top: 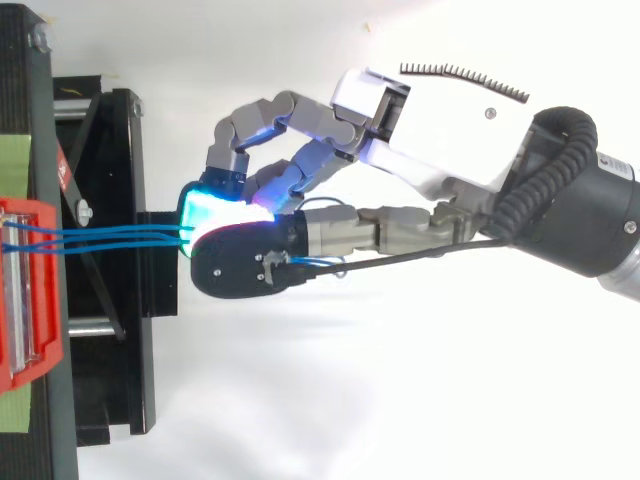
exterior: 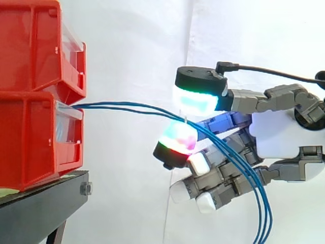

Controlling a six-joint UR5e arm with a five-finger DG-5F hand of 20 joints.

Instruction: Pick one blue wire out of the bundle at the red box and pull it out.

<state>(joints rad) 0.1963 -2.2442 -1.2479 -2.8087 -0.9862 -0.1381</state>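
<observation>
Where the bundle of thin blue wires (exterior: 127, 108) leaves the front lip of the lower red plastic bin (exterior: 35, 142), it spans free room before the white curtain (exterior: 132, 51). The edge of the black metal stand (exterior: 40, 203) lies below. Hand (exterior: 284, 134) is partly open: the upper cyan-green pad (exterior: 195, 100) and the lower magenta pad (exterior: 177, 137) are a narrow gap apart. Wires pass between them, resting on the lower pad, and are not pinched. They droop past the curled lower fingers (exterior: 203, 195).
</observation>
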